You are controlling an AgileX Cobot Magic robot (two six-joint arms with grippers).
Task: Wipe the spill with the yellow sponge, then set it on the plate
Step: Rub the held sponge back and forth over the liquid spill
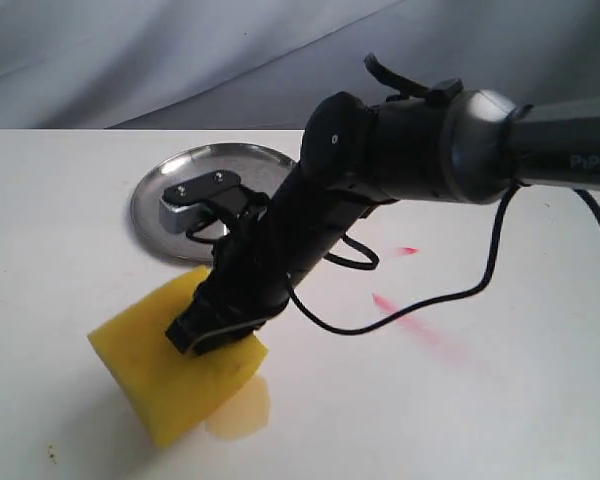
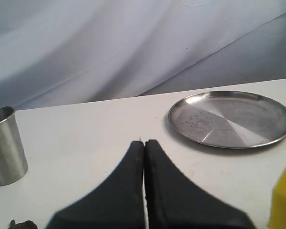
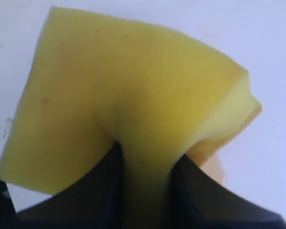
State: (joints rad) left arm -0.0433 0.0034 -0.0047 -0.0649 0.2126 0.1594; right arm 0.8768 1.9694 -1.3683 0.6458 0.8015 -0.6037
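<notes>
My right gripper (image 1: 208, 325) reaches across to the front left of the table and is shut on the yellow sponge (image 1: 170, 370), pinching its middle so the foam bulges around the fingers (image 3: 102, 186). The sponge (image 3: 128, 90) is held tilted above the table, its right corner over the amber spill (image 1: 242, 410), a puddle (image 3: 214, 169) that peeks out from under that corner. The steel plate (image 1: 155, 205) lies behind the sponge, partly hidden by the arm; the left wrist view shows the plate (image 2: 231, 119) bare. My left gripper (image 2: 144, 143) is shut and holds nothing.
Pink-red streaks (image 1: 415, 322) mark the table right of the arm. A steel cup (image 2: 5, 145) stands on the table in the left wrist view. A black cable (image 1: 410, 300) loops down from the right arm. Grey cloth hangs behind the table.
</notes>
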